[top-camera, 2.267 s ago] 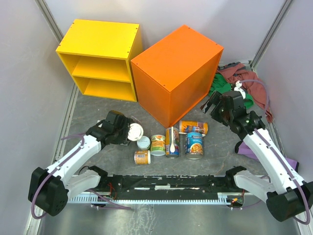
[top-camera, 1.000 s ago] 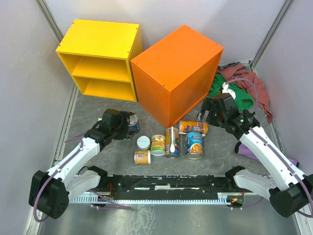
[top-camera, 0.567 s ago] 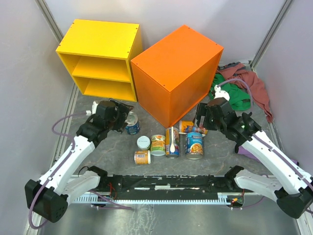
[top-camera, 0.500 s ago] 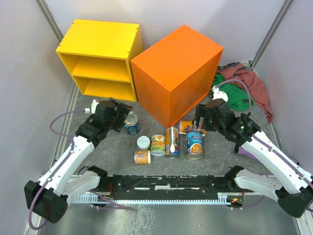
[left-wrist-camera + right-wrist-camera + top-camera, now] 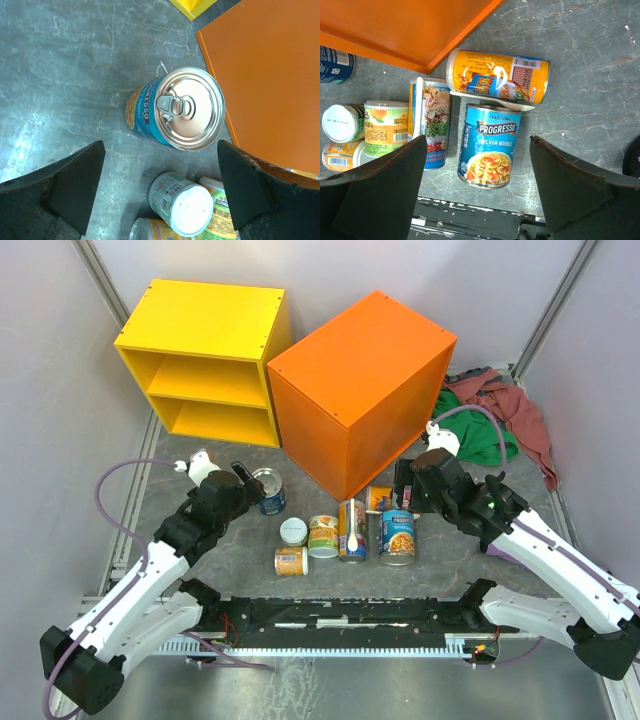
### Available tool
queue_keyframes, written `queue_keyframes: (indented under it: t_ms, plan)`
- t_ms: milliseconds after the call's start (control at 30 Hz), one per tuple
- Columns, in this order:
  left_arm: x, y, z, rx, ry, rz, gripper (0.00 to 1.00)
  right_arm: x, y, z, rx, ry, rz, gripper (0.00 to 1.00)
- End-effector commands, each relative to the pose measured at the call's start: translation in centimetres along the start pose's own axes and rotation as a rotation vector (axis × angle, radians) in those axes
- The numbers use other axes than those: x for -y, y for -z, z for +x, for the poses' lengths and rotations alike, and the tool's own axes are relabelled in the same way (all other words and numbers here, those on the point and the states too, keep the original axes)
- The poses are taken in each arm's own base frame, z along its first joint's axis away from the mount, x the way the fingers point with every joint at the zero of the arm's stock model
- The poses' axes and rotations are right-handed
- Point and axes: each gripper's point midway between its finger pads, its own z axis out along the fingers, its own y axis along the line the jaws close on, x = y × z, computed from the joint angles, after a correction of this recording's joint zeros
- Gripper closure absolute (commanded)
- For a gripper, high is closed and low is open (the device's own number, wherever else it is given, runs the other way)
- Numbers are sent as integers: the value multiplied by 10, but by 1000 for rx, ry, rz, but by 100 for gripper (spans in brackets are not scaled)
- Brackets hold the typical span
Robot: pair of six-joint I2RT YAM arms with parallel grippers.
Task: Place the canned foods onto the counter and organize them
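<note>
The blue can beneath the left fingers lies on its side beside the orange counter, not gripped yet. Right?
No: the blue can stands upright, pull-tab lid facing the left wrist camera. It is beside the orange counter, and the open left fingers hold nothing.

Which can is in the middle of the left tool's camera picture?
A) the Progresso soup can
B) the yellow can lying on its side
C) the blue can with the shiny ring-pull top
C: in the left wrist view the blue ring-pull can stands centred between the open fingers of the left tool, beside the orange counter.
</note>
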Motion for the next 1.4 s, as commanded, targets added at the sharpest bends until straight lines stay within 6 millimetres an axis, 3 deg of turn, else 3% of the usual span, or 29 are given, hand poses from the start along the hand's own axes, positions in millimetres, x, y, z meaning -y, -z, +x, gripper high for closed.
queue_keyframes:
  t_ms: [0, 167, 333, 767, 1367]
  plan:
    - [11, -5, -19, 137, -127, 66, 2, -3, 5, -14, 51, -11, 3, 9]
    - [36, -8, -14, 188, -211, 217, 4, -1, 3, -14, 49, -2, 13, 9]
    - [45, -15, 1, 189, -339, 285, 4, -2, 2, -15, 48, 8, 16, 8]
    - [33, -38, 26, 178, -465, 259, 2, -4, 1, -19, 52, 28, 18, 7]
    - [28, -67, 29, 266, -483, 211, 0, -3, -5, -22, 64, 41, 40, 7]
